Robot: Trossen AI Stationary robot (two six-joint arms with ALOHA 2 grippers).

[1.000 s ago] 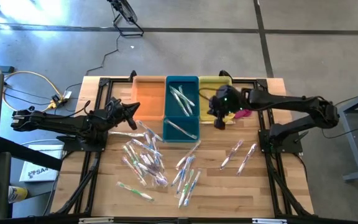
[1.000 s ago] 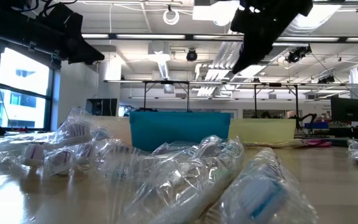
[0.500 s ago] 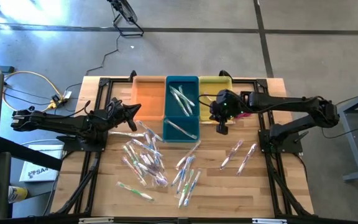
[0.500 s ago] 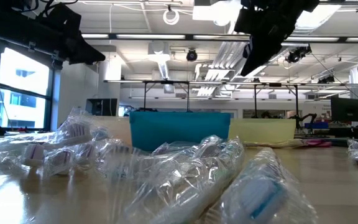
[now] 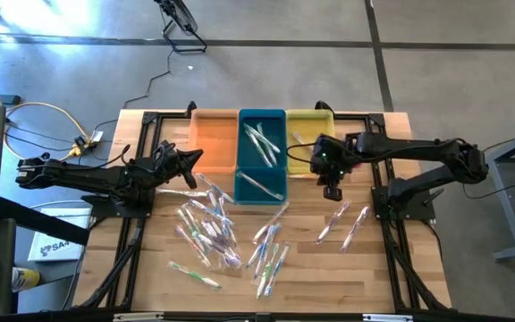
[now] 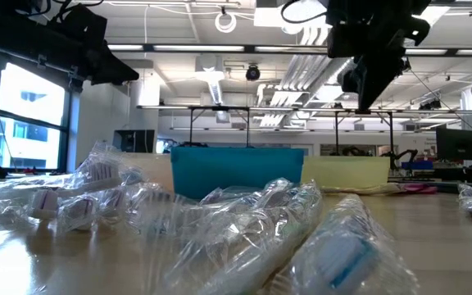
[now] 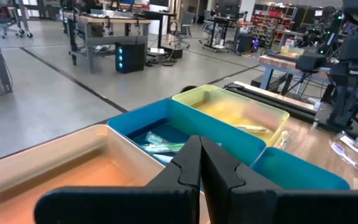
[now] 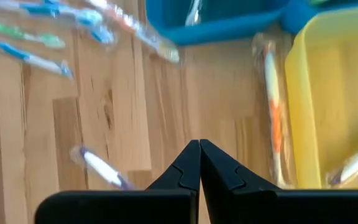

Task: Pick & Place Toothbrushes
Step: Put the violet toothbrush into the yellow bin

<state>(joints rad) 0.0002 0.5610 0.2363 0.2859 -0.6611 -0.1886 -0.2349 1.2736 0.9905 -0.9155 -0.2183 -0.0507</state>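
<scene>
Several wrapped toothbrushes [image 5: 211,224] lie loose on the wooden table, with two more [image 5: 345,221] toward its right. Others lie in the blue bin [image 5: 262,156], and one [image 8: 354,164] lies in the yellow bin [image 5: 307,136]. One with an orange handle [image 8: 273,127] lies on the table beside the yellow bin. My right gripper [image 5: 332,190] hangs shut and empty above bare table just in front of the yellow bin, pointing steeply down. My left gripper [image 5: 191,161] hovers shut and empty by the orange bin [image 5: 213,141], pointing level.
The three bins stand side by side at the table's far edge. A bare strip of wood lies between the two toothbrush groups. The wrapped pile [image 6: 244,233] fills the low view's foreground. Black frame rails [image 5: 141,224] run along both table sides.
My right gripper has moved from over the yellow bin's near rim toward the table's near and right edges, sinking a little and tipping to point more steeply down. It has stayed shut and empty. No toothbrush has moved.
</scene>
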